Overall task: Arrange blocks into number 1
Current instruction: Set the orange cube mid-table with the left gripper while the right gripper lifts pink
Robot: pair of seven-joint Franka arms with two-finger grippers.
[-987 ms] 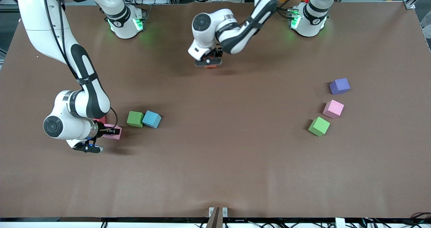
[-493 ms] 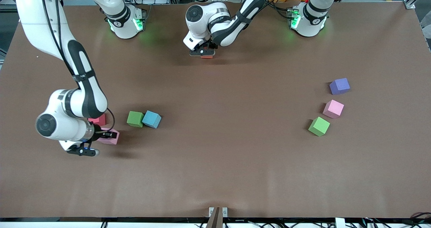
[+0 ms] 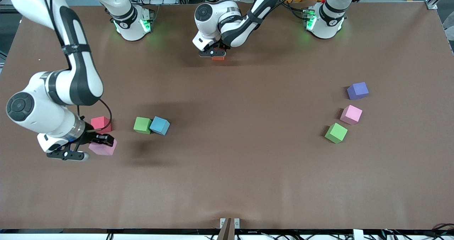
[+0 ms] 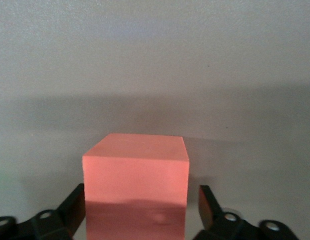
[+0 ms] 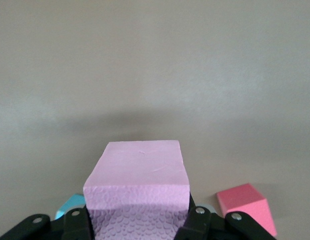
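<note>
No readable writing shows. The right gripper (image 3: 101, 140) clenches a pink foam cube (image 3: 103, 148) above the table beside the red foam cube (image 3: 101, 124). The left gripper (image 4: 142, 207) stands released, its fingers apart from the orange foam cube (image 4: 135, 185), half hidden in front view.

orange block (image 3: 218, 57) mostly hidden under left claw (image 3: 212, 54)

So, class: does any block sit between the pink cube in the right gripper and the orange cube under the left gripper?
A green and a blue cube do. They lie between the pink cube in the right gripper and the orange cube under the left gripper.
</note>
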